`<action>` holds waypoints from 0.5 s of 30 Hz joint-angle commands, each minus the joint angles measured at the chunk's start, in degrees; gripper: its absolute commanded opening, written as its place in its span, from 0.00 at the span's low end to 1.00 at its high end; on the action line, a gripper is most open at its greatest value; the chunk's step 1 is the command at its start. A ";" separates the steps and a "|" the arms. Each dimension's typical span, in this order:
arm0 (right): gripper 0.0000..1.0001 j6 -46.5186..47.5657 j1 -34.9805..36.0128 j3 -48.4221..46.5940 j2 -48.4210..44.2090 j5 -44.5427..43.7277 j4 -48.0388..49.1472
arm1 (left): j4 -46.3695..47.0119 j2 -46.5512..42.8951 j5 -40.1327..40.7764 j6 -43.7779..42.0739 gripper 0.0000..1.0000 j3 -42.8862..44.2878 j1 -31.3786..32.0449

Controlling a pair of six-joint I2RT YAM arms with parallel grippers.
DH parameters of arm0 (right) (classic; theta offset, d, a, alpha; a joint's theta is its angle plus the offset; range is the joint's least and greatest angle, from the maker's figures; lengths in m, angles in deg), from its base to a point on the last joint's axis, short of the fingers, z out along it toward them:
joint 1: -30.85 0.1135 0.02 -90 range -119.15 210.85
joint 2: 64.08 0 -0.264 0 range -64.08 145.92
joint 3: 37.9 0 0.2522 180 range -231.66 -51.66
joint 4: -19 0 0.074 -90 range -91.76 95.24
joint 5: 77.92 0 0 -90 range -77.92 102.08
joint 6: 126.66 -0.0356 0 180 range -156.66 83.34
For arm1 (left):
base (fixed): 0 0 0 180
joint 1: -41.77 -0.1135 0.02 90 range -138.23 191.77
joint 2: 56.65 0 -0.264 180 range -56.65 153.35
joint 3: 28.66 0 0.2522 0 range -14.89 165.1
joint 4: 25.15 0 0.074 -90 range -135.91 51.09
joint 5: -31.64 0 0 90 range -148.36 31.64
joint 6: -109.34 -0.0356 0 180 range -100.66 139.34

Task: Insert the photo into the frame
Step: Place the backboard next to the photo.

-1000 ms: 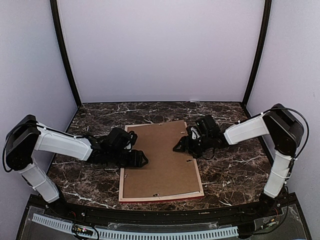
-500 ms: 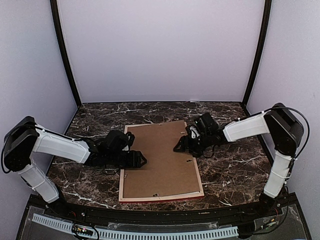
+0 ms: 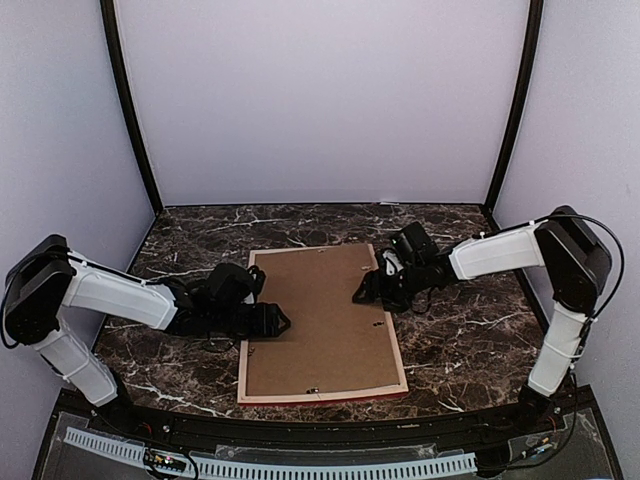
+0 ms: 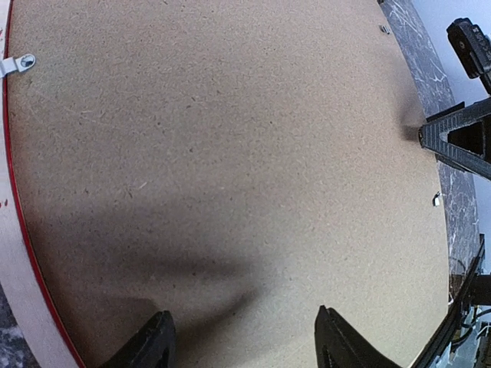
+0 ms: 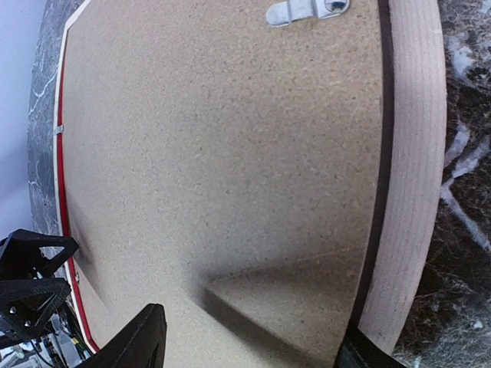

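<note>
The frame (image 3: 243,368) lies face down on the marble table, with its pale wood back up and a red edge showing. A plain brown backing board (image 3: 320,320) fills it. The photo is hidden. My left gripper (image 3: 284,321) is open, low over the board's left side, with nothing between its jaws (image 4: 244,313). My right gripper (image 3: 358,293) is open over the board's right side (image 5: 253,326). One of its fingers is by the frame's right rail (image 5: 410,153). In the left wrist view the board (image 4: 230,138) fills the picture.
Small metal clips sit at the board's edges (image 4: 17,64) (image 5: 307,11). Dark marble table (image 3: 460,340) surrounds the frame. Pale walls close the back and sides. Each wrist view shows the other gripper across the board (image 4: 453,138) (image 5: 34,268).
Both grippers shifted only slightly: the right one drew back a little toward the frame's right edge, and the left one eased a little left. Frame and board stayed put.
</note>
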 commanded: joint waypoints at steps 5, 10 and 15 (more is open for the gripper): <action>0.67 3.01 -1.63 -1.87 -2.95 -3.53 -3.55 | -9.52 0.42 0.83 1.78 0.65 -4.07 0.15; 0.67 4.55 -2.45 -2.68 -4.41 -5.58 -6.18 | -9.77 0.12 0.87 1.81 0.65 -4.20 0.16; 0.66 6.34 -2.95 -3.19 -6.42 -8.77 -9.02 | -9.95 -0.40 0.88 1.91 0.65 -4.07 0.19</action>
